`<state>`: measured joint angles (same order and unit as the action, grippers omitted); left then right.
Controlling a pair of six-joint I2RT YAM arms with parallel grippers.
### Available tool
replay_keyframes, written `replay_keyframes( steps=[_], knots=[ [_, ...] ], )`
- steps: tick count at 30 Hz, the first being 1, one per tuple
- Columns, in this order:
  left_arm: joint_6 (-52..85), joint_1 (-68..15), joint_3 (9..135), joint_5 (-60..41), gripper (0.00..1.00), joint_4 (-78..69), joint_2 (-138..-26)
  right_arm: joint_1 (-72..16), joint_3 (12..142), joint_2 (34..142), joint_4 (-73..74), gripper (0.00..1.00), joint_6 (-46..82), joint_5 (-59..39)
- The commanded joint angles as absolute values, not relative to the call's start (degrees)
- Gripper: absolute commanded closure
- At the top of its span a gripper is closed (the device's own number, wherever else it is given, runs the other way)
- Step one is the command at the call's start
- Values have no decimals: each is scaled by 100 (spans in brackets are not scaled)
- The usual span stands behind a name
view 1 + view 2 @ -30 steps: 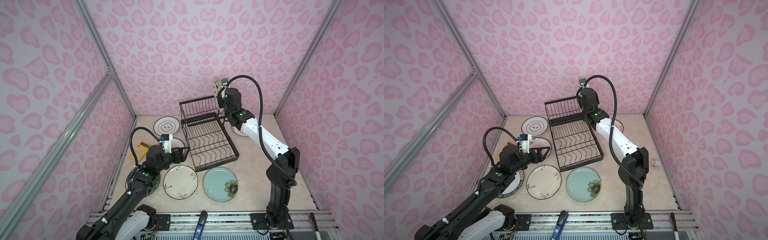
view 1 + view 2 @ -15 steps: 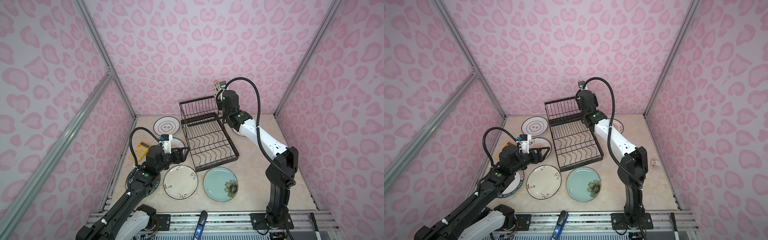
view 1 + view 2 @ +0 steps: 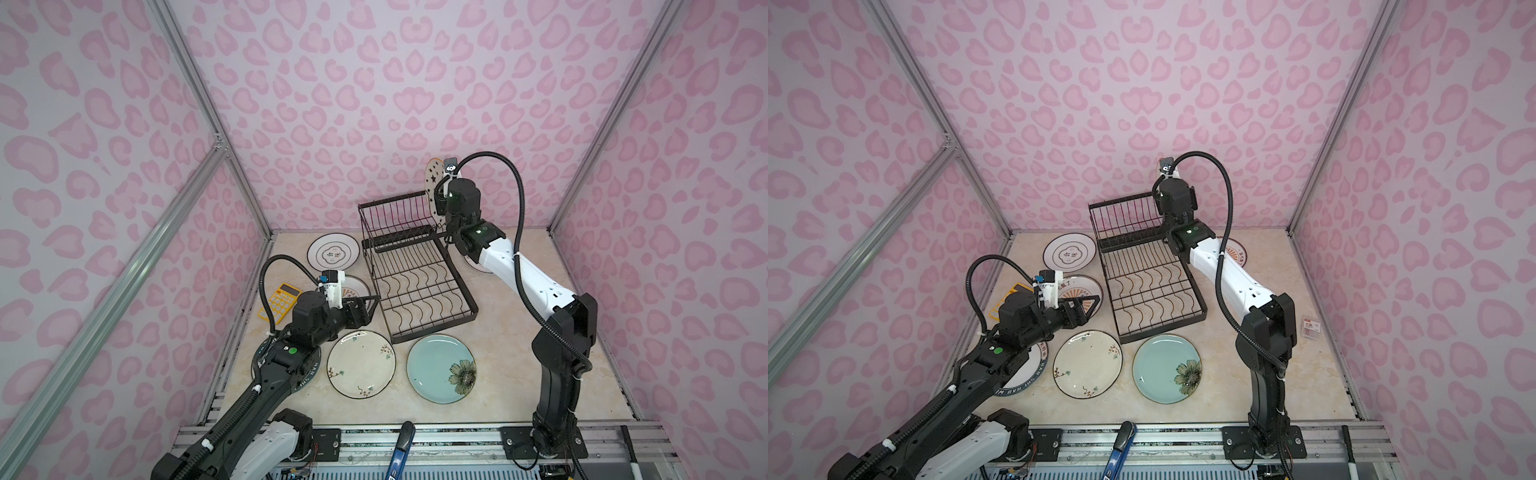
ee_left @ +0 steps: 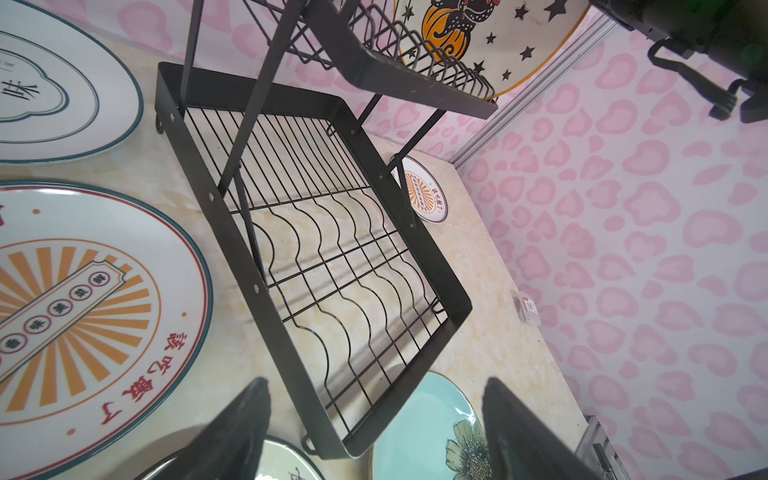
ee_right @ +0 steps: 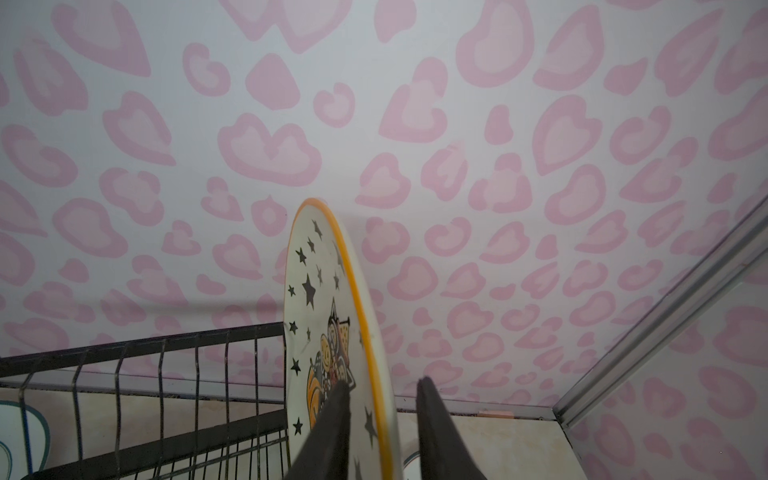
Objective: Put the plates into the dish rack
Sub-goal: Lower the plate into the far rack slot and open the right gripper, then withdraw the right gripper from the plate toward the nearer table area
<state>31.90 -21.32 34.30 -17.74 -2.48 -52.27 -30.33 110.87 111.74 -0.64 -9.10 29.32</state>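
Note:
The black wire dish rack (image 3: 415,286) stands mid-table. A starred yellow-rimmed plate (image 5: 324,299) stands on edge at the right end of its raised basket (image 4: 415,79). My right gripper (image 5: 383,382) is open astride that plate: one finger lies against its face, the other stands clear of its back. My left gripper (image 3: 370,309) hovers open and empty by the tray's near left corner, above an orange sunburst plate (image 3: 357,284). Flat on the table lie the cream floral (image 3: 360,370), pale blue (image 3: 436,365), black-ringed (image 3: 333,252), lettered (image 3: 1025,374) and another sunburst plate (image 3: 1235,253).
A yellow calculator (image 3: 280,301) lies by the left wall. A small packet (image 3: 1311,328) sits near the right wall. A blue-handled tool (image 3: 401,449) rests on the front rail. Pink patterned walls close in three sides.
My right gripper has stayed in place at the starred plate and its jaws have parted from it. The left arm has stayed put.

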Motion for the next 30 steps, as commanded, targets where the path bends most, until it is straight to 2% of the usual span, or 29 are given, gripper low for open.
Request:
replay_keyframes(
  steps=[1,13,20,24,30],
  knots=[
    [3129,-2127,3455,-1693,18,-226,-5201,-3024,11121,11123,62,71,-919,2912],
    [3199,-2127,3489,-1768,18,-404,-5391,-3019,11057,10691,-62,49,-919,2738],
    [3188,-2127,3525,-1760,18,-448,-5514,-3011,10664,10125,-44,39,-876,2550],
    [3189,-2127,3533,-1724,18,-452,-5541,-3002,10121,9628,-21,32,-723,2359],
    [3182,-2131,3464,-1631,18,-551,-5620,-2964,8717,8599,214,28,-382,2013]
  ],
)
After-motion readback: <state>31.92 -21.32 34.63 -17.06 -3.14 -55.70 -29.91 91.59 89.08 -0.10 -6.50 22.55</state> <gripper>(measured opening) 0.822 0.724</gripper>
